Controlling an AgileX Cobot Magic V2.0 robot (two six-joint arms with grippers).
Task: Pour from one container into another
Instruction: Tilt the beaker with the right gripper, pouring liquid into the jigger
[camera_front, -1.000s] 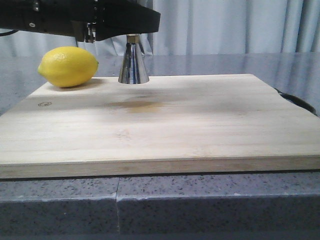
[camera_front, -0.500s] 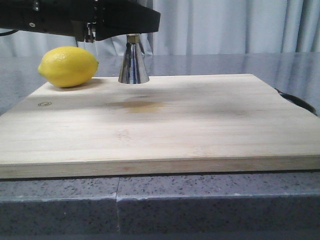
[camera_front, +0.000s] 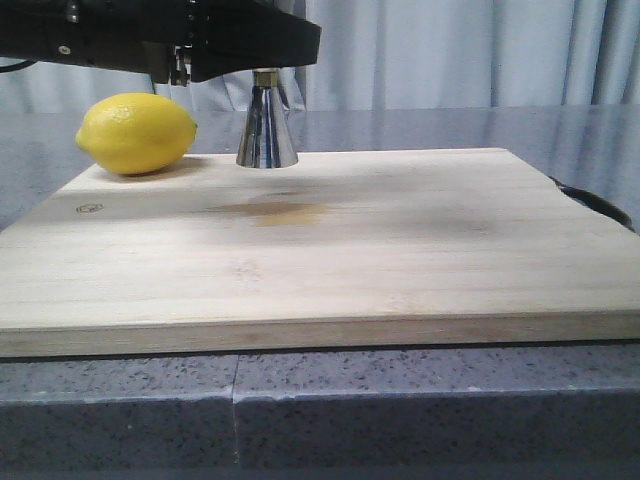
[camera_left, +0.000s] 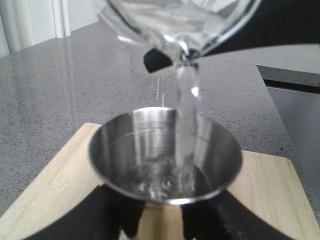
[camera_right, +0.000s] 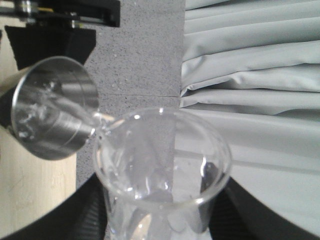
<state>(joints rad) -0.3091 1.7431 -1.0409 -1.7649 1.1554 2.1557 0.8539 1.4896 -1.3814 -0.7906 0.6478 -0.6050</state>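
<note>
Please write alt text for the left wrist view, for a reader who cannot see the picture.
A thin stream of clear water falls from the lip of a tilted glass beaker into the open top of a steel jigger, which the left pincer holds above a wooden cutting board. A grey speckled counter lies behind.

Backdrop: pale grey-blue curtain hanging in vertical folds across the whole rear of my forward view; folds also visible from my right wrist. Counter is grey speckled stone, glossy enough to mirror the curtain at the far side. A thin seam runs down its front face left of centre (second seam shows on top in the right wrist view). Light wooden board lies flat on the counter, covering most of it, with a small round mark near its left edge. Lighting soft, even, shadows faint.
</note>
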